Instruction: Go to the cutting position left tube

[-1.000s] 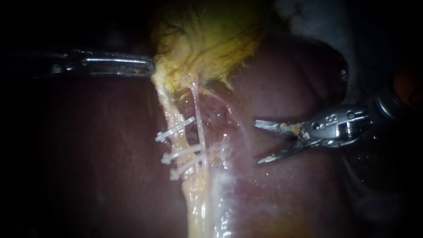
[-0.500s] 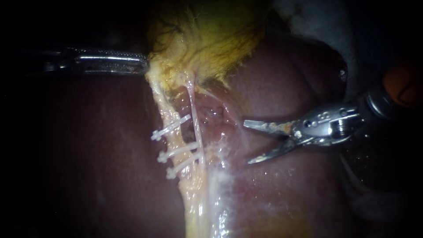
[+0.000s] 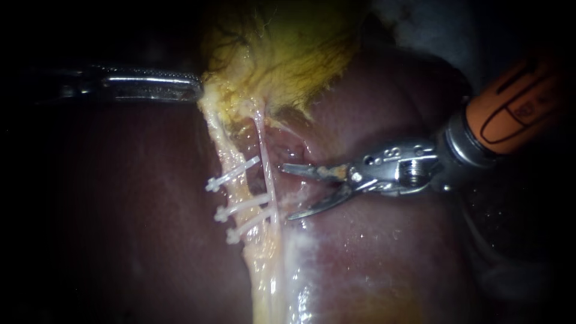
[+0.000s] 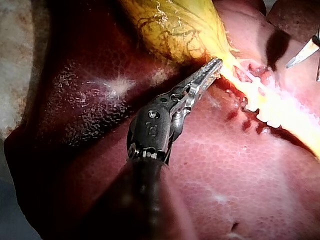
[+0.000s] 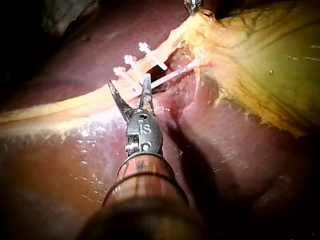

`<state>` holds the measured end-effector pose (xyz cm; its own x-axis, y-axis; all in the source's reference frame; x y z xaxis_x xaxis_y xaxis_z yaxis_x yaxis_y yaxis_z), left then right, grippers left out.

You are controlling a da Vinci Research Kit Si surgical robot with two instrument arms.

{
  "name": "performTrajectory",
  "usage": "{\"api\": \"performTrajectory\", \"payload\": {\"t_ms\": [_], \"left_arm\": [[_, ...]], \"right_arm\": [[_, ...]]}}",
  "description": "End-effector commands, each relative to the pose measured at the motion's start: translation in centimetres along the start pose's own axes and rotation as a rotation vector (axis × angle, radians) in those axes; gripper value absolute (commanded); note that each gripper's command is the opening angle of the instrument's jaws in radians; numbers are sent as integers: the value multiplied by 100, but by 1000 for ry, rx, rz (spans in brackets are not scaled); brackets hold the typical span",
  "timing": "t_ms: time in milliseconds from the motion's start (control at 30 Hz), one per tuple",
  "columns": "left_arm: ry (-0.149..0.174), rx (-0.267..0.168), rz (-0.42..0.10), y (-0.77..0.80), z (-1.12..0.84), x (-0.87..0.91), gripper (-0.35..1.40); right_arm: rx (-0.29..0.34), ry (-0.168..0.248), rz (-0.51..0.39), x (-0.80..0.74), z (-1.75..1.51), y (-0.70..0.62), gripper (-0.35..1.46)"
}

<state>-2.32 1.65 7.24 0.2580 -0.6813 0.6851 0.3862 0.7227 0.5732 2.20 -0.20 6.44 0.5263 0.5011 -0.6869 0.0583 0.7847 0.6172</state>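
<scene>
Across the whole field: liver (image 3: 390,258), dark red, wet, glossy. Up top: gallbladder (image 3: 288,54), yellow, veined, narrowing down to a neck. In from the L side: left instrument (image 3: 199,90), jaws clamped together on the gallbladder edge by the neck, tissue nipped btwn them; same in the L wrist view (image 4: 215,64), tip buried in yellow tissue. In from upper R: right instrument (image 3: 285,192), orange-sleeved shaft, blade-like jaws spread wide, nothing btwn them. Running down from the neck: left tube (image 3: 231,159), the thicker yellowish strand, w/ a thin tube (image 3: 265,150), pale, just beside it on the R. Across the left tube: three white clips (image 3: 243,207), one higher, two close together lower. Blade tips just R of the thin tube, approx level w/ the gap btwn upper clip and lower pair, not yet around the left tube. R wrist view: open jaws (image 5: 128,82) right at the clips (image 5: 132,62).
</scene>
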Motion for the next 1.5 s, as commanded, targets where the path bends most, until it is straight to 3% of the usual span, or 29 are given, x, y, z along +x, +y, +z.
{"api": "performTrajectory", "payload": {"t_ms": [33,233,900,1233,1500], "left_arm": [[0,0,1,0,1,1,-35],[0,-1,1,0,1,1,-35],[-1,-3,1,-2,4,2,-35],[-1,-5,1,-3,6,3,-35],[-1,-5,1,-3,7,2,-35]], "right_arm": [[11,4,9,-1,4,1,125],[56,7,47,-10,24,11,125],[166,-44,141,-79,69,57,125],[226,-23,176,-84,80,75,125],[294,-2,185,-81,91,80,124]]}}
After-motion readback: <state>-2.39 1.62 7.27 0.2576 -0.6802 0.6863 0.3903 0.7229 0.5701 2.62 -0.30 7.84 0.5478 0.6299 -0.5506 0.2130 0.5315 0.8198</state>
